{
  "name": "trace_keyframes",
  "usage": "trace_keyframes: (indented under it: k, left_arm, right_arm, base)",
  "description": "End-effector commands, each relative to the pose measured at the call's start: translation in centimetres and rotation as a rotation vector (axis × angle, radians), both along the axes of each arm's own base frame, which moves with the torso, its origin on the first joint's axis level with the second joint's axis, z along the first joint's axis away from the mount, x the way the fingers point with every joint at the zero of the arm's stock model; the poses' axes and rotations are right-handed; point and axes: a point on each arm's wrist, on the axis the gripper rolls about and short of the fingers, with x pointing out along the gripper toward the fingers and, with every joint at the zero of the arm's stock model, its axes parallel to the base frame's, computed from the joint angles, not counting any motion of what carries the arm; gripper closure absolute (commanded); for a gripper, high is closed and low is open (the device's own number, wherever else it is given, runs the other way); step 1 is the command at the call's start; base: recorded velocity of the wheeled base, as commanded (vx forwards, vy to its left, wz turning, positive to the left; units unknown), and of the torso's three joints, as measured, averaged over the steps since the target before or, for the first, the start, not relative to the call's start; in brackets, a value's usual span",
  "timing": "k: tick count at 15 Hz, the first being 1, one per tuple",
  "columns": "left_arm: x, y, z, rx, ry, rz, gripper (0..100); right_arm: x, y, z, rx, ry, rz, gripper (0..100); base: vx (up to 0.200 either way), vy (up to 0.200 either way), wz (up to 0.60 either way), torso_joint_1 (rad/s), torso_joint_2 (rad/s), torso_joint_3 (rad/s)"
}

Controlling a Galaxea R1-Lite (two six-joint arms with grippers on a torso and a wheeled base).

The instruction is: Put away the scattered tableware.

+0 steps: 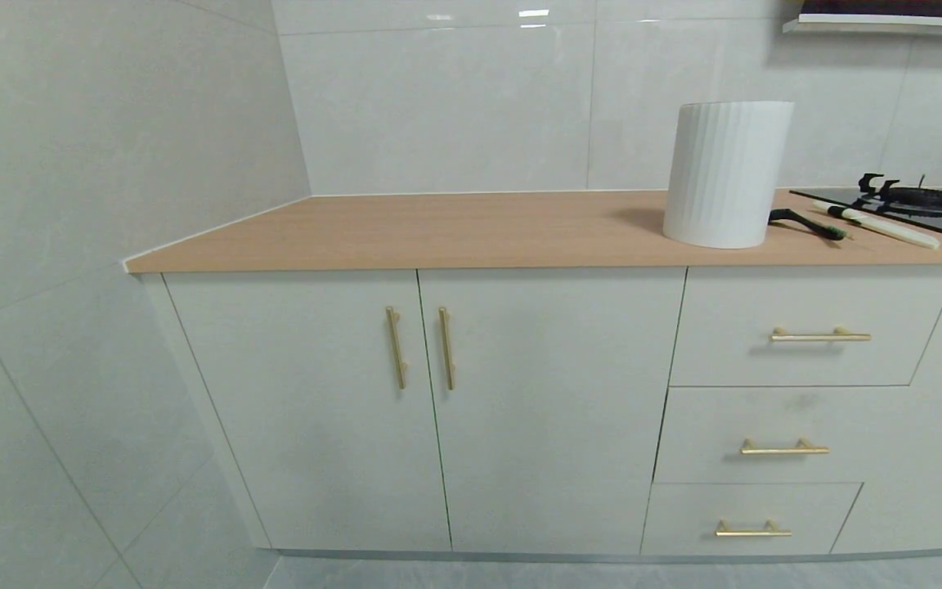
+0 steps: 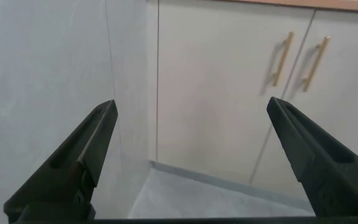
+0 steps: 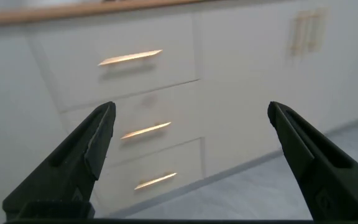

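A tall white ribbed container (image 1: 726,173) stands on the wooden countertop (image 1: 455,231) at the right. Just beyond it lie a black-handled utensil with a green tip (image 1: 808,222) and a white-handled utensil (image 1: 880,225). My left gripper (image 2: 191,115) is open and empty, low in front of the cabinet doors (image 2: 241,93) near the corner wall. Facing the stack of drawers (image 3: 123,93), my right gripper (image 3: 191,118) is open too, nothing between its fingers.
A gas hob (image 1: 921,200) sits at the countertop's far right. Below are two cabinet doors with gold handles (image 1: 422,348) and three drawers with gold handles (image 1: 819,335). Tiled walls close the left side and back. Grey floor runs along the cabinet base.
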Motion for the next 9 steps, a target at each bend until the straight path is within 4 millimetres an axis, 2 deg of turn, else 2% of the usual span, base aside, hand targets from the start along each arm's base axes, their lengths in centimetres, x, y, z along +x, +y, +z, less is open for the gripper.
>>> trace_keyframes:
  k: [1,3,5,9]
  left_arm:
    - [1.78,-0.2,-3.33,0.069,0.01,-0.081,0]
    - [1.81,-0.32,-3.64,0.042,0.034,-0.139,0]
    - [1.83,-0.5,-3.97,0.042,0.065,-0.219,0]
    - [1.83,-0.57,-4.02,0.055,0.07,-0.25,0]
  right_arm:
    - [0.34,0.17,-1.03,-0.012,0.054,0.079,0]
    - [0.36,0.27,-1.05,-0.018,0.056,0.12,0]
    - [0.4,0.56,-1.57,-0.021,0.111,0.254,0]
    - [0.4,0.58,-1.53,-0.021,0.103,0.262,0]
  base:
    - [0.0,0.0,0.0,0.0,0.0,0.0]
    - [0.0,0.0,0.0,0.0,0.0,0.0]
    - [0.0,0.0,0.0,0.0,0.0,0.0]
    - [0.0,0.0,0.0,0.0,0.0,0.0]
